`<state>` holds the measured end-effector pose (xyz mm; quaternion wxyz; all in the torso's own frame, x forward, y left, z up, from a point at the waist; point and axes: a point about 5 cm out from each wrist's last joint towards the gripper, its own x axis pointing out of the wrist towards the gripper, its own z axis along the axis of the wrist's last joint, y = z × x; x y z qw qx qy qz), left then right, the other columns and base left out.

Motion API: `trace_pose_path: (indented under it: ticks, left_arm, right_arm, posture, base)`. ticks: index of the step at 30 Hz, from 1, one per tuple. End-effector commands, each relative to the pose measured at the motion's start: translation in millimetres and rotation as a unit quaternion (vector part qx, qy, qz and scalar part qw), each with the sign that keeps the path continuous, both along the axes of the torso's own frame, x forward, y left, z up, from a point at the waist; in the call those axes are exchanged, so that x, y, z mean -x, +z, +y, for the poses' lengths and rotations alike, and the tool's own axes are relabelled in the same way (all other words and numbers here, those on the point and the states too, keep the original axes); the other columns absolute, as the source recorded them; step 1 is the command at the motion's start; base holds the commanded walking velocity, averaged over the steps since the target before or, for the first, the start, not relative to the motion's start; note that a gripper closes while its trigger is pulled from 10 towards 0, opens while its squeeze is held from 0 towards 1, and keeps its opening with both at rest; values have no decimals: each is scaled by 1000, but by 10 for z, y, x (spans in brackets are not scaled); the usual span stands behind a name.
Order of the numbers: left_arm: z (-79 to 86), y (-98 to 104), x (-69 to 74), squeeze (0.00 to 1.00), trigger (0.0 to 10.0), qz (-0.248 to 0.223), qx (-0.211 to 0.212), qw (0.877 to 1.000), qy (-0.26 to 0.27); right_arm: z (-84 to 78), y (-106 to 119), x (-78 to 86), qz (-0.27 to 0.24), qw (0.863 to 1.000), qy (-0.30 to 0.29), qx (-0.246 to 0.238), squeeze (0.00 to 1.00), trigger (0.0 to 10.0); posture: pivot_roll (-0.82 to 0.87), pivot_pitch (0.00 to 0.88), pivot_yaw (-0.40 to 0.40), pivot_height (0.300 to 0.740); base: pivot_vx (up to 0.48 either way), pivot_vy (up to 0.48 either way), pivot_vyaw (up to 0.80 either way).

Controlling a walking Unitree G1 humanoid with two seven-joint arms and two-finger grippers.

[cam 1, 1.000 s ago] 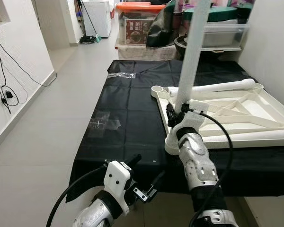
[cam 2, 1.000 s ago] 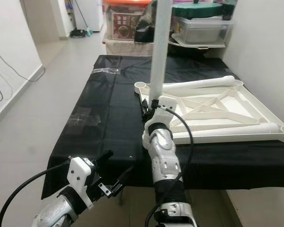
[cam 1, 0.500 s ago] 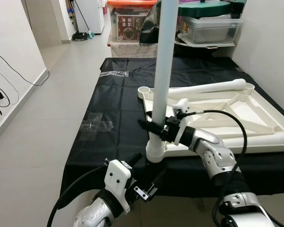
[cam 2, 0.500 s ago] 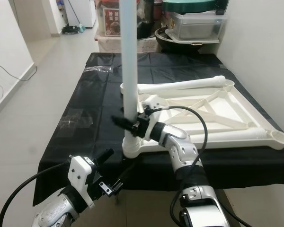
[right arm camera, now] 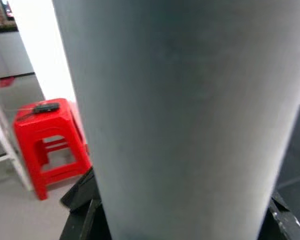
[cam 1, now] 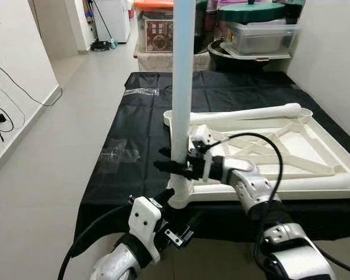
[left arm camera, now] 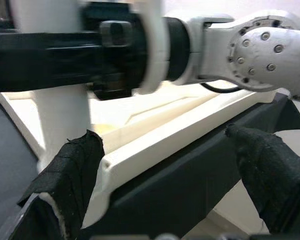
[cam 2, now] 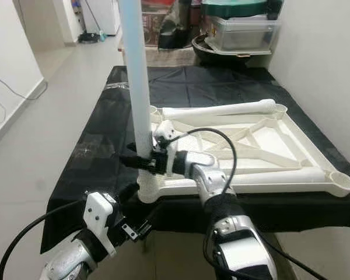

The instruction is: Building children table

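Black-draped table (cam 1: 134, 128), upturned white tabletop (cam 1: 315, 146) on it. Right gripper (cam 1: 174, 166) clamped on upright table leg (cam 1: 181, 87), now swung straighter over near-left corner socket (cam 1: 178, 198); seating seems close. Left gripper (left arm camera: 165, 165) apart, idle below.

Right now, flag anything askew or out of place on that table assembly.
The upright leg in the near-left corner socket of the upside-down tabletop tilts slightly; the right gripper clamps it. Two legs lie loose inside.

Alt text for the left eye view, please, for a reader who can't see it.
The right hand grips an upright white table leg seated in the near corner socket of an upside-down white tabletop on a black-covered table. The left hand hovers open near the table edge.
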<state>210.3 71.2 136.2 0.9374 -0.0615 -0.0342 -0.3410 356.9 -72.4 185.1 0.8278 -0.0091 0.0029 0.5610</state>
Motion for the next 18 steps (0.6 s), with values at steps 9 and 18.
trace_pose_path:
  ticks: [9,18]
  left_arm:
    - [7,-48,-16,0,10000,7,-7,1000,2]
    - [14,-55,-14,0,10000,7,-8,1000,0]
  right_arm:
    - [-141,-91,-130,11,968,-249,-35,0,0]
    - [-635,-232,16,22,754,-655,-42,0,0]
  posture:
    - [81,46,-28,740]
    - [80,44,-27,740]
  base:
    - [0,0,0]
    - [0,0,0]
